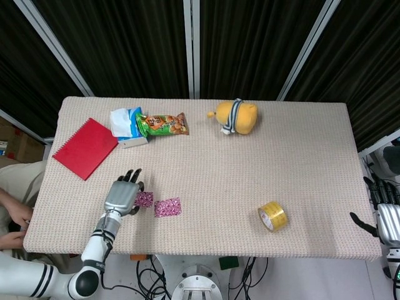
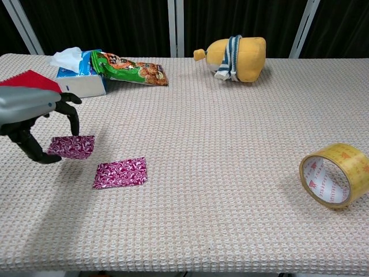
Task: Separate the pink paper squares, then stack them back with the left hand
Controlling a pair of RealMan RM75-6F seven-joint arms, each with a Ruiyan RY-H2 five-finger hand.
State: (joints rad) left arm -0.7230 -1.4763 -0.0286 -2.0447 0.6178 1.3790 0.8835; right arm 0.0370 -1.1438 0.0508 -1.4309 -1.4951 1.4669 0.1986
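Observation:
Two pink patterned paper squares are on the left of the table. One square (image 1: 167, 207) (image 2: 121, 172) lies flat on the cloth. My left hand (image 1: 123, 197) (image 2: 36, 120) pinches the other square (image 1: 144, 199) (image 2: 72, 146) and holds it just above the table, slightly left of the flat one. The two squares are close but apart. My right hand (image 1: 386, 219) hangs off the table's right edge in the head view, holding nothing that I can see; its finger spread is unclear.
A red notebook (image 1: 85, 147), tissue box (image 1: 124, 124) and snack bag (image 1: 162, 124) sit at the back left. A yellow plush toy (image 1: 235, 117) lies at the back middle. A roll of yellow tape (image 1: 272, 216) (image 2: 335, 176) stands at the front right.

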